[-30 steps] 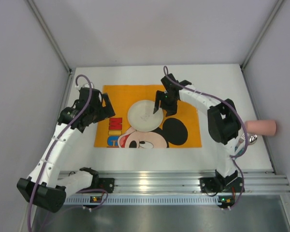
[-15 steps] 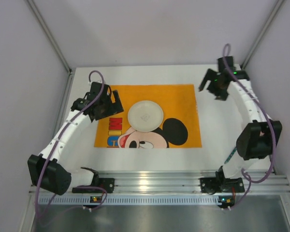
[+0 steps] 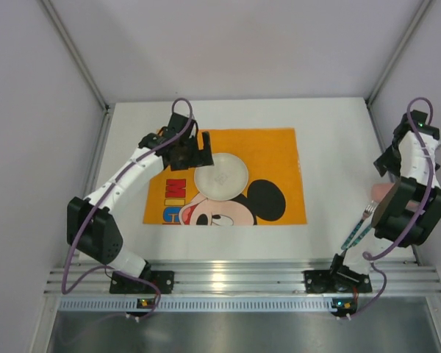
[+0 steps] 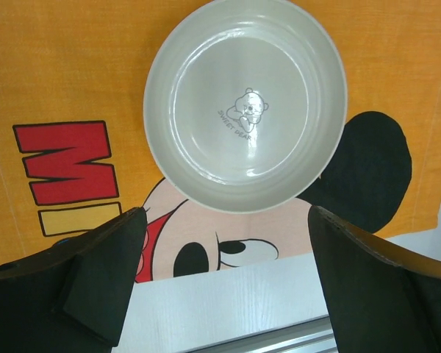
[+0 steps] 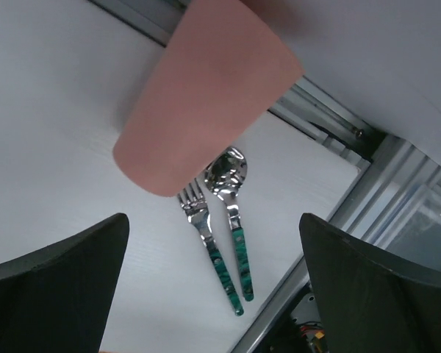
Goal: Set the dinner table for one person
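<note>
A white plate [image 3: 220, 176] with a small bear print lies on the orange cartoon-mouse placemat [image 3: 279, 158] on the white dinner table [image 3: 331, 140]. My left gripper [image 3: 196, 156] is open and empty, above the plate's left side; its view shows the plate [image 4: 245, 103] ahead of the open gripper [image 4: 226, 220]. A pink cup [image 5: 206, 88] lies on its side at the table's right edge. A fork [image 5: 209, 250] and a spoon [image 5: 234, 220] with green handles lie beside it. My right gripper [image 5: 213, 228] is open and empty, above them. In the top view it [image 3: 388, 163] mostly hides the cup [image 3: 381, 193].
The aluminium rail [image 3: 228, 276] runs along the table's near edge, with both arm bases on it. Grey walls close in the left, back and right sides. The fork and spoon [image 3: 358, 229] lie close to the right arm's base.
My right arm has swung from over the plate to the table's far right edge, above the cup and cutlery. My left gripper has moved right, up to the plate.
</note>
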Tool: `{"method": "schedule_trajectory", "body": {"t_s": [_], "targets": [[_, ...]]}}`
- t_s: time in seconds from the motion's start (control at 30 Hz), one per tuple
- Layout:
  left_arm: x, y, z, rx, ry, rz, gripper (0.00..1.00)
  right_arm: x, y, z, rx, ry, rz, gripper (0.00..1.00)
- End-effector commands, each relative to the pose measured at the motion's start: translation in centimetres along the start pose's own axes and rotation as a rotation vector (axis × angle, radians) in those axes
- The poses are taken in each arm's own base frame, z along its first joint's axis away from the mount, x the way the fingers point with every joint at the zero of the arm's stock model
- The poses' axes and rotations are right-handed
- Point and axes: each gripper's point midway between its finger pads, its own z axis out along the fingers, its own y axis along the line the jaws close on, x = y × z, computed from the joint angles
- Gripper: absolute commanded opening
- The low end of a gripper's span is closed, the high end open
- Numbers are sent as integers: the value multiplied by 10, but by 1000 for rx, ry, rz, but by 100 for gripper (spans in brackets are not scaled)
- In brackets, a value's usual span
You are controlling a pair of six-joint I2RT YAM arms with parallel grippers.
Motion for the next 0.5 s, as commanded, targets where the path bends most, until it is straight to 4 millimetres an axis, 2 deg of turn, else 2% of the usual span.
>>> {"method": "schedule_trajectory", "body": {"t_s": [0.0,0.13,0.23,0.3,0.47], "targets": [[-13,-17,-13,43,-34,39,96,-4,-24,9,87,-10,55,100],[-4,-15,-16,27,-12,50,96,4,-41,33,133,34,106,100],[2,-12,-19,13,-6,53,96,5,-29,52,87,74,133,100],[4,-10,-23,6,-11,52,96,1,-14,60,24,80,148,100],[9,-4,-26,-17,-1,44,95,-11,3,72,-33,61,207,100]]}}
